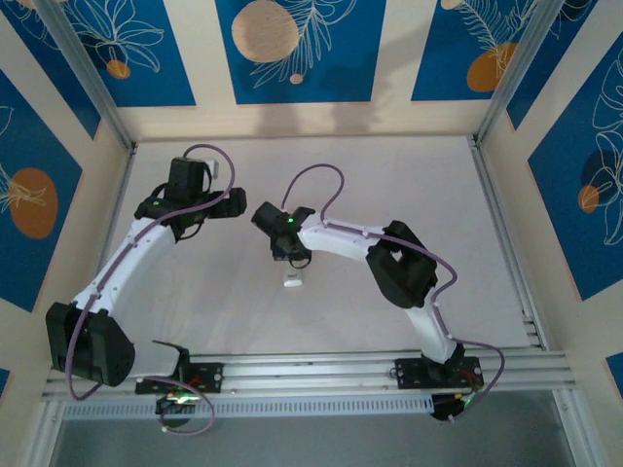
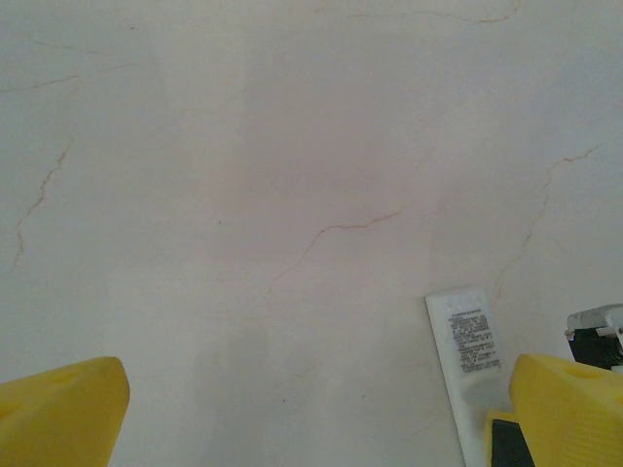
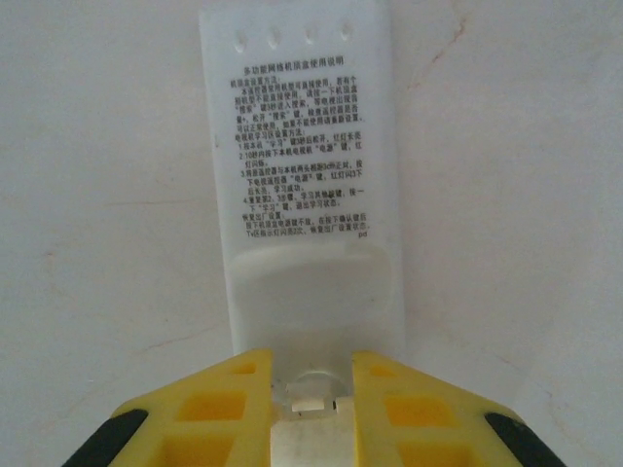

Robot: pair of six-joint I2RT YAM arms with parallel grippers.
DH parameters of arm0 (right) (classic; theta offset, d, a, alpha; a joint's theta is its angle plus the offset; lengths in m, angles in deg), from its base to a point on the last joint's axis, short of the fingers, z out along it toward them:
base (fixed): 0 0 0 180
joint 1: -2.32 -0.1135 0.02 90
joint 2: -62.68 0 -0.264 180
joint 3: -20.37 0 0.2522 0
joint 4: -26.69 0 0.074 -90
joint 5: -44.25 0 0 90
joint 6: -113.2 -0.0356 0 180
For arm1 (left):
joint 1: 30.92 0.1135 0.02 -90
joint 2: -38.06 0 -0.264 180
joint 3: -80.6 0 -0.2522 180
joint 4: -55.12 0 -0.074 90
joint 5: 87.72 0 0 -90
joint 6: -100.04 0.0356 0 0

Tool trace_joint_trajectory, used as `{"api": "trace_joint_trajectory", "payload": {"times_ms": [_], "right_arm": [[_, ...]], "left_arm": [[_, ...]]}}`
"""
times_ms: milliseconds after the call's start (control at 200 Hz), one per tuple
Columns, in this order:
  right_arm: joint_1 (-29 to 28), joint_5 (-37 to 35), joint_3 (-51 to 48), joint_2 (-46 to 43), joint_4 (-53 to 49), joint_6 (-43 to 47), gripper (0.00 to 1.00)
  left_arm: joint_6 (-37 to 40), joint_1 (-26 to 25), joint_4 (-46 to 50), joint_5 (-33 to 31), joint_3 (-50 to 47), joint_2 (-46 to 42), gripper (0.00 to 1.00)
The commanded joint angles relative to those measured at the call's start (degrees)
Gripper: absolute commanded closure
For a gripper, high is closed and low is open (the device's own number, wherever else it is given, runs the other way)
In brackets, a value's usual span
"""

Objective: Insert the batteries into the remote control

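The slim white plastic remote control (image 3: 307, 165) lies label-up near the middle of the pale worktop (image 1: 409, 185). The right gripper (image 3: 311, 362) has its jaws close together at the remote's cover end. The left gripper (image 2: 316, 389) hangs spread. Brace the remote.

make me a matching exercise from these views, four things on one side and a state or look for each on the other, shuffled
Things:
1. remote
2. table
3. left jaws
4. right jaws

States:
A. narrow gap, at the remote's end
B. printed back facing up
C. wide apart, above the table
D. pale, with hairline cracks

Pairs: 1-B, 2-D, 3-C, 4-A
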Motion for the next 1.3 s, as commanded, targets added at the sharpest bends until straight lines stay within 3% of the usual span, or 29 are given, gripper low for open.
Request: {"api": "trace_joint_trajectory", "payload": {"times_ms": [0,1290], "right_arm": [[0.04,1.62,2.50,1.51,-2.81,-0.46,0.80],[0.23,-0.42,7.75,4.96,-7.89,-0.81,0.80]], "left_arm": [[-0.34,0.50,0.13,0.77,0.70,-0.05,0.00],[-0.25,0.50,0.33,0.82,0.72,0.06,0.00]]}}
